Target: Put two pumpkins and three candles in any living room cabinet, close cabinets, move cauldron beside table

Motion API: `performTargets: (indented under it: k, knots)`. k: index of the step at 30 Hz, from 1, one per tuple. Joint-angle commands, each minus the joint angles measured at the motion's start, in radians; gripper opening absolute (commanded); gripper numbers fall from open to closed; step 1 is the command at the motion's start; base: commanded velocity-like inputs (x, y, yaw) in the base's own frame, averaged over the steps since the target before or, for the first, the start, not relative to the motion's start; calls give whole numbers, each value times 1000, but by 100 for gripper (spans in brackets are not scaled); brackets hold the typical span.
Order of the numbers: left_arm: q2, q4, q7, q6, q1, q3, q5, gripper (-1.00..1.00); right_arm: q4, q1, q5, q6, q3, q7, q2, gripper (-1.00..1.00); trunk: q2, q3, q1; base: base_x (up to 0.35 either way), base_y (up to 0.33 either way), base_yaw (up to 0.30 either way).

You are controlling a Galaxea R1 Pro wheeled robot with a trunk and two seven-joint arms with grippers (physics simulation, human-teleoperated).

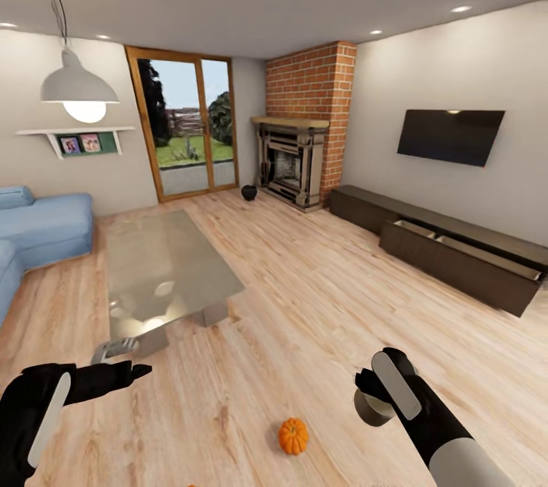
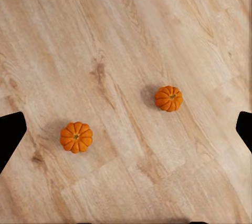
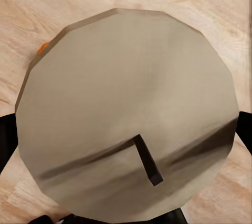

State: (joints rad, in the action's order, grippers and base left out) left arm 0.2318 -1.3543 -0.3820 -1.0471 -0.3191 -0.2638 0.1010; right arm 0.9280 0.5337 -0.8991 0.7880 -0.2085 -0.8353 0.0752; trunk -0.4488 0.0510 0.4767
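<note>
The head view looks across a living room with a wood-plank floor (image 1: 320, 297). The right gripper (image 1: 373, 399) is clamped on a candle (image 3: 126, 113), a pale grey-beige cylinder whose round top with its short dark wick faces the right wrist camera; the black fingers (image 3: 6, 140) press against its sides. The left gripper (image 1: 133, 373) hangs over the floor with its fingers spread wide and nothing between them.

One pumpkin (image 1: 293, 435) lies on the boards between the two arms. The left wrist view looks straight down on two pumpkins, one (image 2: 76, 136) nearer the camera's dark finger edge and the other (image 2: 169, 98) well apart from it, both sitting stem-up on bare floor.

The coffee table (image 1: 164, 274) stands ahead of the left arm, its glossy top reflecting the ceiling lights, beside a blue sofa (image 1: 38, 232). Along the right wall runs the long dark cabinet (image 1: 457, 251) below a wall-mounted television (image 1: 450, 135); one of its drawers (image 1: 464, 259) is pulled out (pale inside). The black cauldron (image 1: 249, 192) sits on the floor far off, between the glass door (image 1: 194, 125) and the brick fireplace (image 1: 293, 163).
</note>
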Motion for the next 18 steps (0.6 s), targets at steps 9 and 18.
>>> performTargets:
  k: [9,18]
  knots:
    - [-2,0,0,0,0,1,0,100,0,0,2,0,1,-1,1,-100,0,-10,0,0,0,-229]
    - [2,-2,-1,0,0,0,0,100,0,0,2,-2,1,-1,1,-100,0,-21,0,0,0,-227]
